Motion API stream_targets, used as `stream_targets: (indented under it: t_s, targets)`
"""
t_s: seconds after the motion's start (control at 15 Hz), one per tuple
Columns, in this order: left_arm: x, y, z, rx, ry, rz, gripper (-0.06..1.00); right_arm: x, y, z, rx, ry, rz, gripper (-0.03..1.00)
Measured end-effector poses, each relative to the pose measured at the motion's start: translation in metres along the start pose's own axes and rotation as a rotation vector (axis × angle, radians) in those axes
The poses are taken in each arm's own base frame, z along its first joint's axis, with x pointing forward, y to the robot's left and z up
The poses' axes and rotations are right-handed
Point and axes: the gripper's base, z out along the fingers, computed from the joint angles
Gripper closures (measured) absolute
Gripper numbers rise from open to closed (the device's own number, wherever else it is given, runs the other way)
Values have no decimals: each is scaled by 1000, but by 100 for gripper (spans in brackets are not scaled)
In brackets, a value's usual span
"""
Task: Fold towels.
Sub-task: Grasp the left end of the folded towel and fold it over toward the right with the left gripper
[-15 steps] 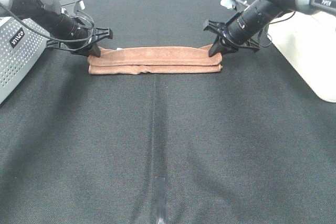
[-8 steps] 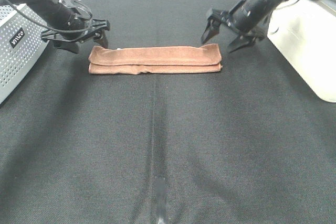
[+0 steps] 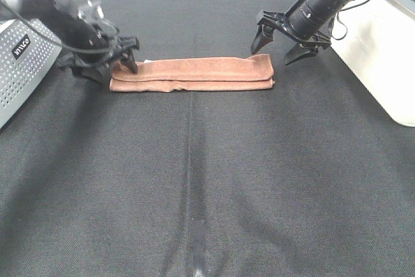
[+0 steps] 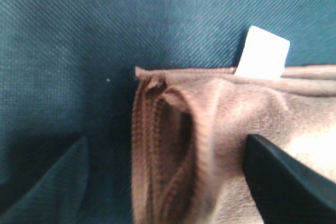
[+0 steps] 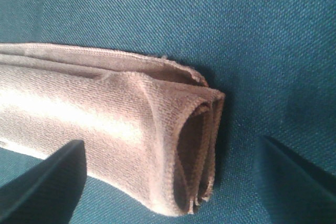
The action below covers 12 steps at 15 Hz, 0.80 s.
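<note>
As it lies across the far middle of the dark desk (image 3: 207,180), the reddish-brown towel (image 3: 191,74) is folded into a long, narrow strip, with its layers showing as stacked hems at both short ends. A small white tag (image 4: 262,52) sticks out from the far long edge near the left end. The left end effector (image 3: 113,68) sits low at that left end with its jaws apart. One finger (image 4: 283,182) is over the cloth and the other is over the desk just beside it; I cannot tell whether either touches. The right end effector (image 3: 275,48) hangs spread wide above the towel's right end, gripping nothing. A grey perforated box (image 3: 19,69) stands at the desk's left edge and a cream box (image 3: 382,50) at its right.
</note>
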Motion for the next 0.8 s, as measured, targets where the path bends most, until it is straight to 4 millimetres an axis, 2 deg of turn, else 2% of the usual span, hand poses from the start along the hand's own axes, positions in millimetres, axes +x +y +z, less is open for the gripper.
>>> stream_targets:
  t_s: [0.13,0.27,0.47,0.6,0.73,0.8]
  targets:
    - [0,0,2,3,-1,-3,20,0,0,0,0,-1,0,16]
    - [1,0,7,35,-6,-29,31,0,0,0,0,-1,0,16]
    - [4,-3,14,93,0,-19,60,0,0,0,3,-1,-2,16]
    - [4,-3,15,97,3,-19,85,0,0,0,3,-1,-2,16]
    - [4,-1,13,77,7,9,87,0,0,0,3,-1,-2,16]
    - [3,0,6,47,31,57,87,0,0,-1,3,-2,0,16]
